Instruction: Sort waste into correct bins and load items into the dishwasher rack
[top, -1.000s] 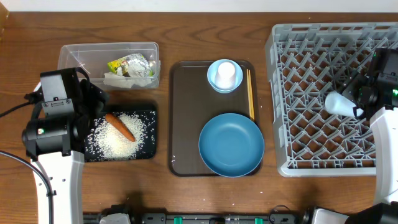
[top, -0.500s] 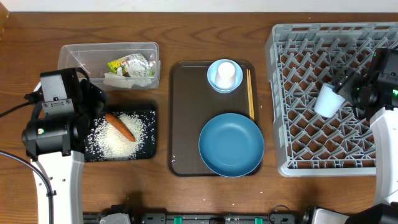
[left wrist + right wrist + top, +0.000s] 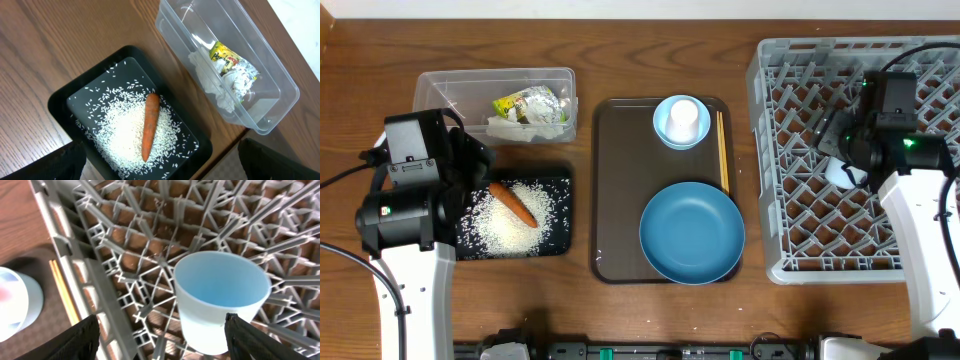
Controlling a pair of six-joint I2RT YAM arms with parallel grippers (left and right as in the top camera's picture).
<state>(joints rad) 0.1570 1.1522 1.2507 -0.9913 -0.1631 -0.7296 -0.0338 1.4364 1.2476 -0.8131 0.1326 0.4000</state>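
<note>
The pale-blue cup [image 3: 220, 295] stands mouth-up in the grey dishwasher rack [image 3: 790, 90], mostly hidden under my right arm in the overhead view [image 3: 836, 172]. My right gripper [image 3: 160, 340] is open, its fingers wide on either side of the cup. My left gripper [image 3: 160, 167] is open and empty above the black tray [image 3: 560, 215], which holds rice [image 3: 125, 130] and the carrot [image 3: 149, 125]. The clear tub [image 3: 440, 90] holds the yellow-green wrapper [image 3: 528, 103] and the white tissue [image 3: 515, 127].
The brown serving tray [image 3: 620, 180] carries the large dark-blue bowl [image 3: 692, 232], the white cup [image 3: 682, 117] inside the small light-blue bowl [image 3: 665, 135], and chopsticks [image 3: 723, 150] along its right edge. The rack's upright pegs surround the cup.
My right arm moved left and farther back over the rack. The pale-blue cup went from tilted in the jaws to standing in the rack, and the jaws opened. The left arm stayed still.
</note>
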